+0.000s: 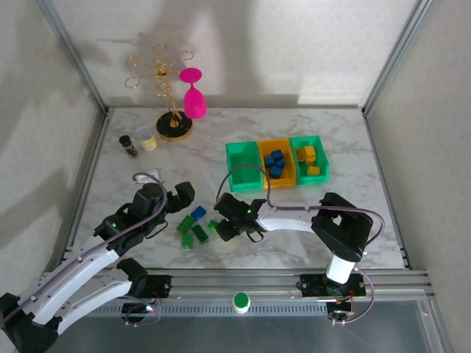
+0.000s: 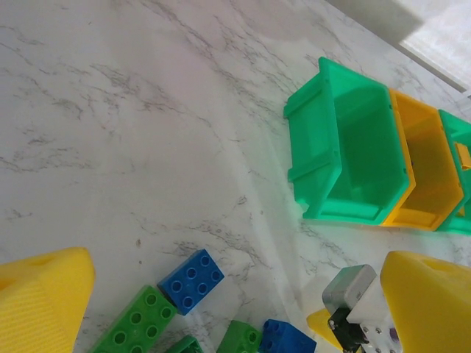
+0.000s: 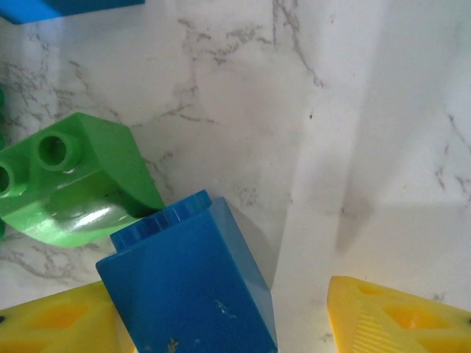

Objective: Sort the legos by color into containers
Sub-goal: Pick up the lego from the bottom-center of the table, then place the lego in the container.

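Three containers stand in a row at the back right. The left green bin [image 1: 243, 157] [image 2: 346, 147] holds nothing, the orange bin [image 1: 287, 179] [image 2: 423, 169] holds blue legos, and the right green bin [image 1: 321, 157] holds yellow ones. Loose legos lie near the front: a blue brick [image 1: 197, 213] [image 2: 190, 280] and several green bricks [image 1: 193, 232] [image 2: 136, 323]. My right gripper [image 1: 224, 222] [image 3: 228, 323] is open and low over the table. Another blue brick [image 3: 191, 287] rests against its left finger, with a gap to the right finger. A green brick [image 3: 73, 184] lies just beyond. My left gripper [image 1: 176, 198] [image 2: 243, 294] hangs open above the pile.
A gold glass rack [image 1: 165, 81] with a pink glass [image 1: 193, 95], a small clear cup [image 1: 146, 137] and a dark little jar [image 1: 129, 145] stand at the back left. Frame posts and white walls enclose the marble table [image 1: 338, 220].
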